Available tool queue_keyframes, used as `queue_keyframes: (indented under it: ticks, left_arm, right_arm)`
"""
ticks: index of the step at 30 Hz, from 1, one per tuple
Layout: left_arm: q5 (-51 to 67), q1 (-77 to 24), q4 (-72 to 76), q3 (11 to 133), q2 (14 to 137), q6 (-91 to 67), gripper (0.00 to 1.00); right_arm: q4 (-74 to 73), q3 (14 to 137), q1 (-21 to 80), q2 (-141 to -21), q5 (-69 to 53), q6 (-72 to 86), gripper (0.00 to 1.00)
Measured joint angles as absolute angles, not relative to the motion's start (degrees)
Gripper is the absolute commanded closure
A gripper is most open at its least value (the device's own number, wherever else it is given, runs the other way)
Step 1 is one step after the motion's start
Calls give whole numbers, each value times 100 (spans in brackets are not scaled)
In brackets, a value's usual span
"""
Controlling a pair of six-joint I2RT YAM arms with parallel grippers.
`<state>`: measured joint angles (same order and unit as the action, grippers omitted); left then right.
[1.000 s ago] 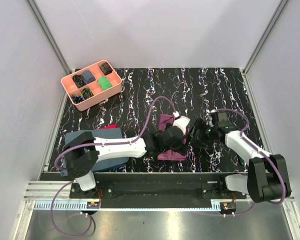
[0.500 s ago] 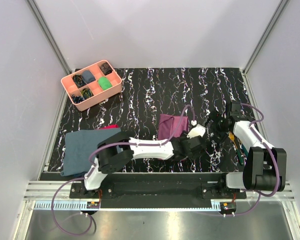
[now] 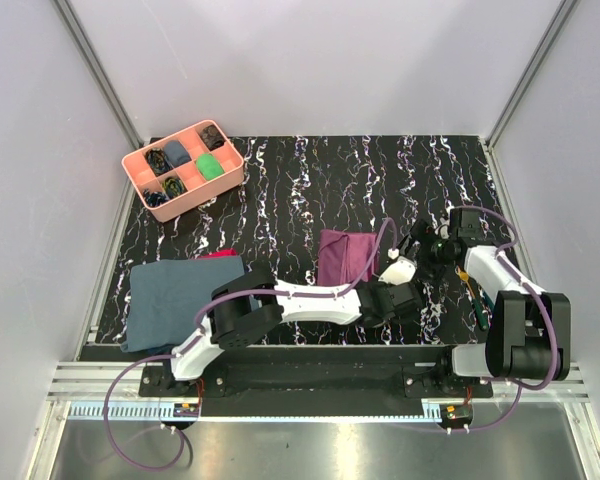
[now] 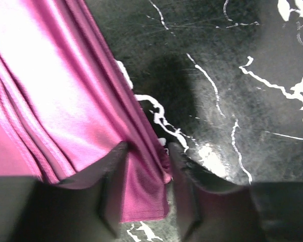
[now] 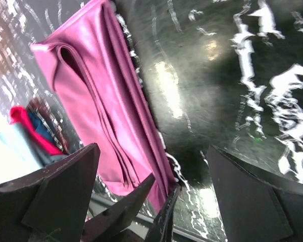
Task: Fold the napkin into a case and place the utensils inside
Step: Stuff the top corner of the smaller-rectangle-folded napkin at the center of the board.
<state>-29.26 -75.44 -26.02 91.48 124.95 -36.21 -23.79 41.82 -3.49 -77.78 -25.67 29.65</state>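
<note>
The plum-purple napkin lies folded into a narrow oblong, several layers thick, at mid-table. In the left wrist view its near corner sits flat between the dark fingers of my left gripper. The jaws are half-narrowed around that corner and do not pinch it. In the top view my left gripper is at the napkin's near right corner. My right gripper hovers just right of the napkin, jaws wide with nothing between them. A green-handled utensil lies by the right arm.
A pink compartment tray with small items stands at the back left. A slate-blue cloth lies at the near left with a small red cloth at its far edge. Grey walls close in both sides.
My left gripper came down at the napkin's near right corner and its jaws narrowed. The napkin now lies flat and folded. My right gripper drew back away from the napkin.
</note>
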Motion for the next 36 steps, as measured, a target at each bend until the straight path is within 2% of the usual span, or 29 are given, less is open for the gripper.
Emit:
queue_keyframes:
  ticks: [1, 3, 7, 8, 16, 27, 36]
  left_arm:
    - [-2943, -7544, -2613, 9148, 12495, -3623, 73]
    - [-2963, -7544, -2635, 9148, 12495, -3614, 76]
    - [-2961, -7531, -2606, 9013, 12407, -3583, 92]
    - [-2939, -7520, -2609, 8912, 12326, -3590, 100]
    - [-2464, -7306, -2410, 7983, 11354, -3592, 100]
    - [-2078, -7153, -2158, 7745, 10921, -3632, 100]
    - [-1925, -7153, -2093, 7605, 10886, -3649, 100]
  right_arm:
    - [-2316, 4154, -349, -7797, -2672, 2950, 4]
    - [-2176, 4145, -349, -7885, -2838, 2926, 4]
    - [-1979, 4145, -349, -8114, -3070, 2858, 5]
    - [-1935, 4147, -349, -8182, -3142, 2834, 5]
    - [-1476, 4154, -346, -8731, -3905, 2718, 9]
    - [-980, 4230, -185, -9509, -4353, 2842, 35]
    - [-705, 4733, -176, -10156, -4357, 2993, 41]
